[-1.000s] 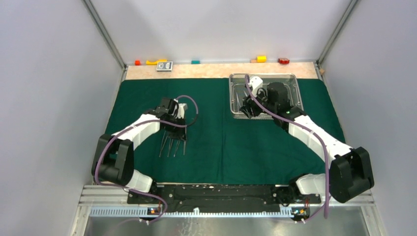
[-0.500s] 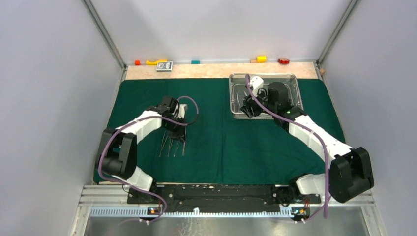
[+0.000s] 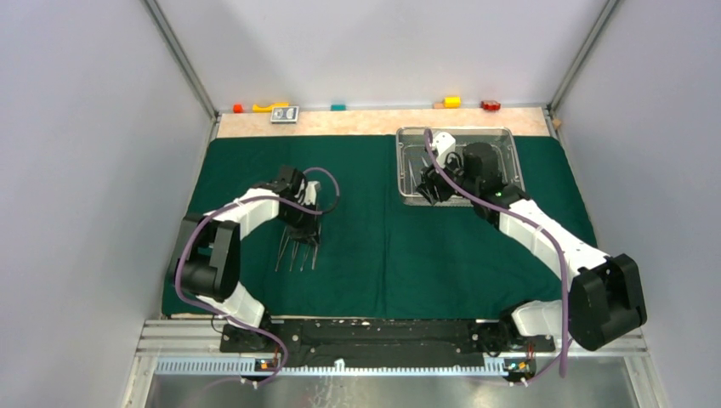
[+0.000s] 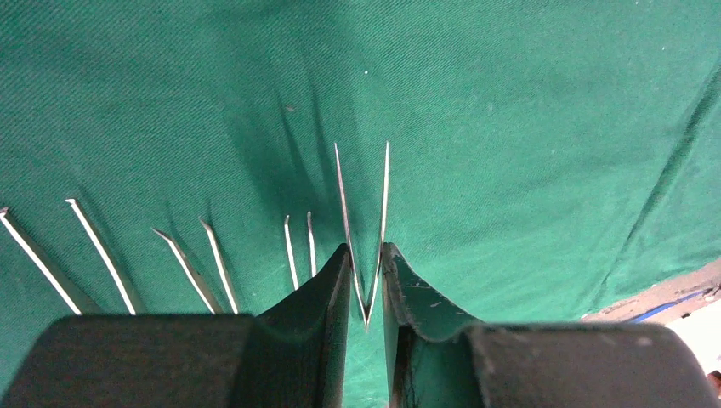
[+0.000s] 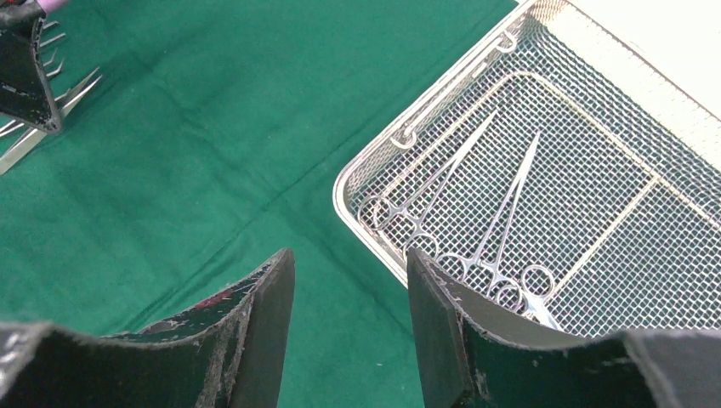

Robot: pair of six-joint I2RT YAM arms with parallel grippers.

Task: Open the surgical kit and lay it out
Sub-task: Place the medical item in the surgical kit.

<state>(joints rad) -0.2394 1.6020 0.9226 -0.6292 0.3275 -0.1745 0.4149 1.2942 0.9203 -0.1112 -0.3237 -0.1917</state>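
Cloth (image 3: 425, 255) lay spread with three tweezers (image 4: 215, 268). Left gripper (image 4: 366, 251) pinched a fourth pair (image 4: 343, 204). Right gripper (image 5: 350, 259) hung open and empty; clamps (image 5: 501, 212) waited in the tray (image 5: 595, 170).

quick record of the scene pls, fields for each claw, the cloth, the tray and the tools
left claw: closed around a pair of tweezers, over the cloth
right claw: open, empty, over the tray's corner
cloth: dark green, spread out
laid out: three more pairs lying side by side next to the held tweezers
tray: wire mesh, on the cloth's far right part
in tray: ring-handled tools, not yet laid out
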